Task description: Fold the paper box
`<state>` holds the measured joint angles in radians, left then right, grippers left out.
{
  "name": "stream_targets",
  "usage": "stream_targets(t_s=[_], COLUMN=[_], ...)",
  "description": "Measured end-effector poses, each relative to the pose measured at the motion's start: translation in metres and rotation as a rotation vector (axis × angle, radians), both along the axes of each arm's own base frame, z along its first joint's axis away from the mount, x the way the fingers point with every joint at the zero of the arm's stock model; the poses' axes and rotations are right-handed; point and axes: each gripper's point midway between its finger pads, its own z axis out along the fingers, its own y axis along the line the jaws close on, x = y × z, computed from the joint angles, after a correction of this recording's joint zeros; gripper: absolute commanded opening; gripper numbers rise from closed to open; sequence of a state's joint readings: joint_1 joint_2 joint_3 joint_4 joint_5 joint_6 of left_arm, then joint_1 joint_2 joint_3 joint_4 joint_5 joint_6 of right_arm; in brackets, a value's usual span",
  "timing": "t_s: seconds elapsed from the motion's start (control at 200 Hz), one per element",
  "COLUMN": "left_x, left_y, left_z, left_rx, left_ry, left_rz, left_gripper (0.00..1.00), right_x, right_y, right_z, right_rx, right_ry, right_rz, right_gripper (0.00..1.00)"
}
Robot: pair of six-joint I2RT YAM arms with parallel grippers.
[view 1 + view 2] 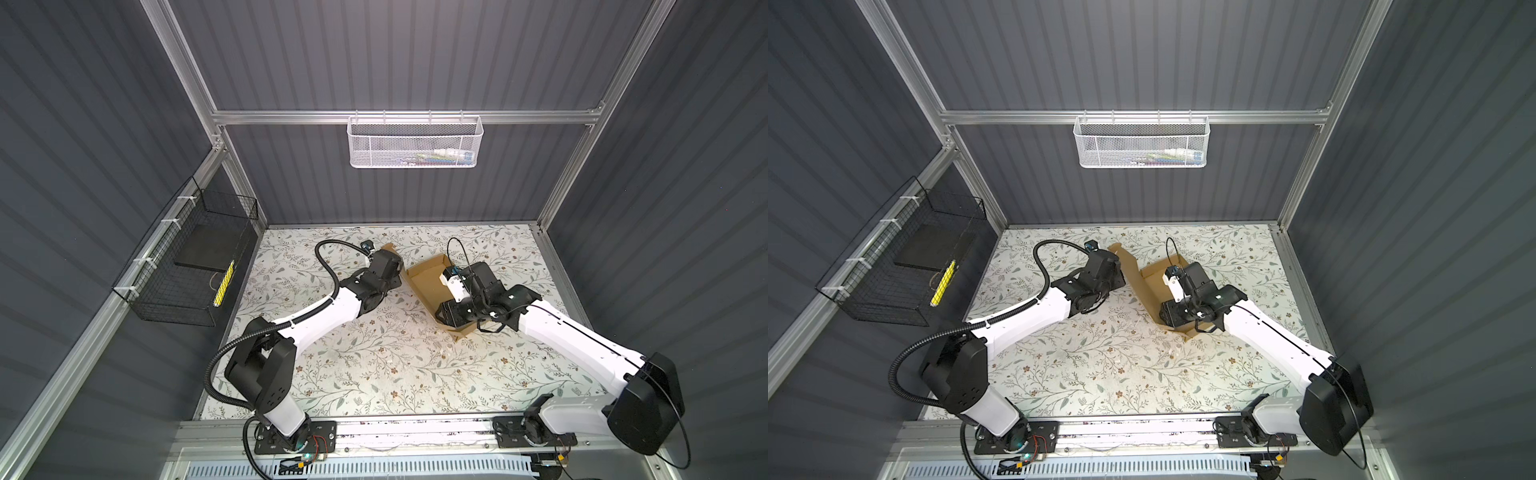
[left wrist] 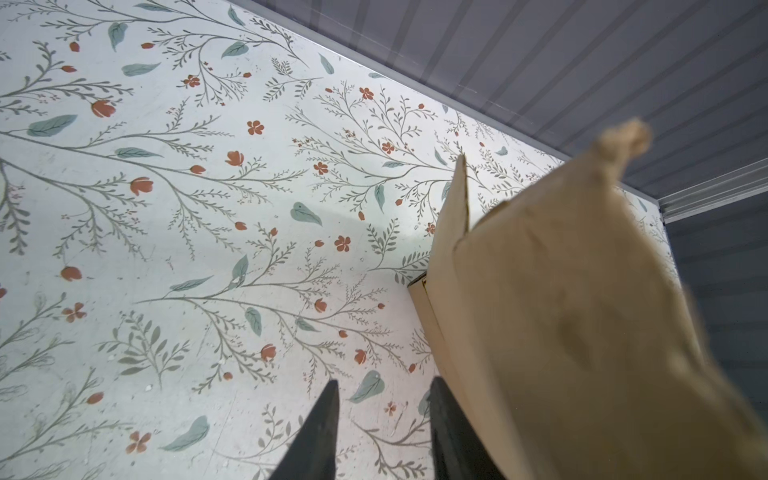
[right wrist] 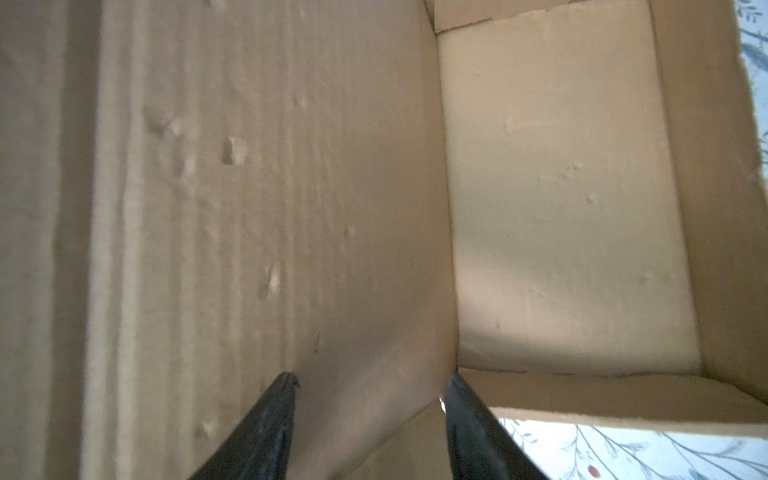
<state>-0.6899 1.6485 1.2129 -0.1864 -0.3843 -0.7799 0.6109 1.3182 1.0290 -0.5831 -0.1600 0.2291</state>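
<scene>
The paper box (image 1: 428, 272) (image 1: 1152, 276) is brown cardboard, partly formed, lying slantwise at the middle of the floral table. One tall panel (image 1: 1126, 266) stands up on its left side. In the left wrist view my left gripper (image 2: 384, 399) is partly open with only table between its fingers. One of its fingers (image 2: 442, 419) lies against the outer face of that cardboard panel (image 2: 561, 332). My right gripper (image 3: 370, 386) hovers above the box, open, its fingertips towards an inner wall (image 3: 291, 208) near a corner. In both top views the wrists hide the fingers of both grippers.
A white mesh basket (image 1: 415, 141) hangs on the back rail. A black wire basket (image 1: 187, 270) is fixed to the left wall. The floral table (image 1: 374, 365) runs to the back wall and to the aluminium posts at its sides.
</scene>
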Motion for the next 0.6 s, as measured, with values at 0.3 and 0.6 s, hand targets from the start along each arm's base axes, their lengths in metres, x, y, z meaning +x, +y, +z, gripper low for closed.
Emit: stream_targets(t_s=[0.3, 0.6], left_x=[0.021, 0.049], left_y=[-0.015, -0.036], left_z=[-0.015, -0.011], left_rx=[-0.023, -0.084], left_ry=[0.027, 0.026], left_rz=[-0.034, -0.076], left_gripper=[0.37, 0.36], right_x=[0.004, 0.008], right_y=[0.012, 0.028], right_z=[0.002, 0.010], right_rx=[0.034, 0.099], right_ry=[-0.013, -0.038], right_rz=[-0.007, -0.023], right_gripper=[0.58, 0.58])
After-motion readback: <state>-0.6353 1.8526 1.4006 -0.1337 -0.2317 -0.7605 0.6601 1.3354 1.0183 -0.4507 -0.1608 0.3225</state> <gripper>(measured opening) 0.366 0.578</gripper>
